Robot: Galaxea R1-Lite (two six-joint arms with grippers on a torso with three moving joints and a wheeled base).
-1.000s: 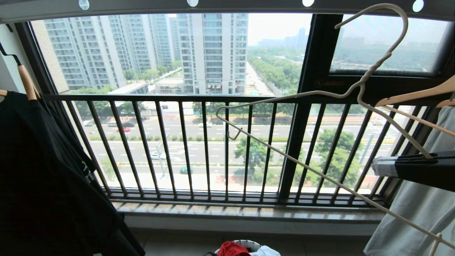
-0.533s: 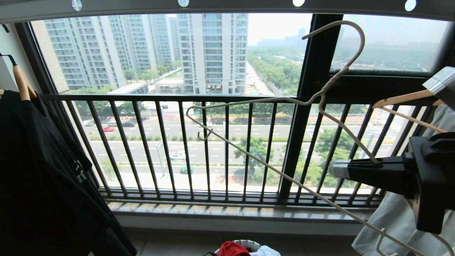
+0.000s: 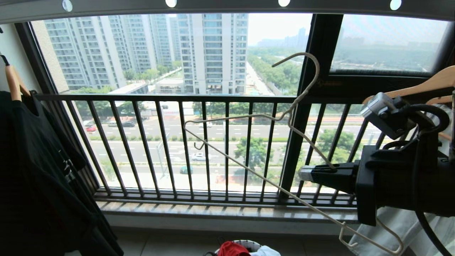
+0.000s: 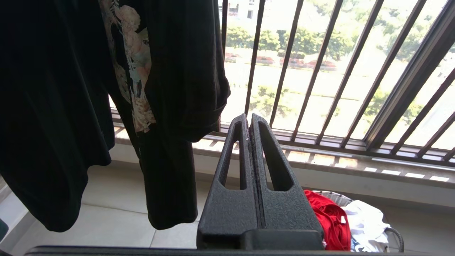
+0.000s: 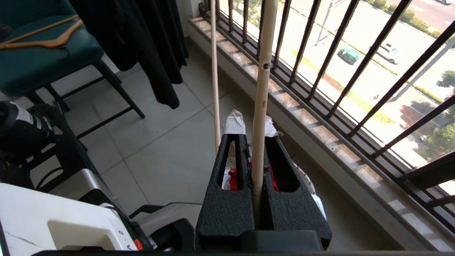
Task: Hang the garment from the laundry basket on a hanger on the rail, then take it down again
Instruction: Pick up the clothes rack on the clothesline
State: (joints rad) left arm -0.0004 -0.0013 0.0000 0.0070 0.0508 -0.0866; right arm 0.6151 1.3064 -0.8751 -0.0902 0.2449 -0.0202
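Note:
The hanger [image 3: 290, 113], thin cream wire, hangs tilted in front of the balcony bars, its hook well below the grey holed rail [image 3: 227, 5]. My right gripper [image 3: 303, 174] reaches in from the right, shut on the hanger's sloping arm; in the right wrist view the wire [image 5: 263, 89] runs up between the taped fingertips [image 5: 253, 128]. The red garment [image 3: 233, 249] lies crumpled in the laundry basket [image 3: 253, 243] on the floor below, beside white cloth. My left gripper [image 4: 249, 119] is shut and empty, parked low, with the garment [image 4: 328, 220] and basket [image 4: 334, 195] behind it.
A black T-shirt [image 3: 35, 170] on a wooden hanger fills the left. The black balcony railing [image 3: 177, 142] stands ahead. Wooden hangers [image 3: 426, 83] and a pale garment [image 3: 401, 227] hang at the right. A green chair [image 5: 39, 60] stands behind on the tiled floor.
My right gripper has carried the hanger down and to the left, away from the rail, and more of the arm has come into the head view. The holed rail and the black clothes shifted slightly left.

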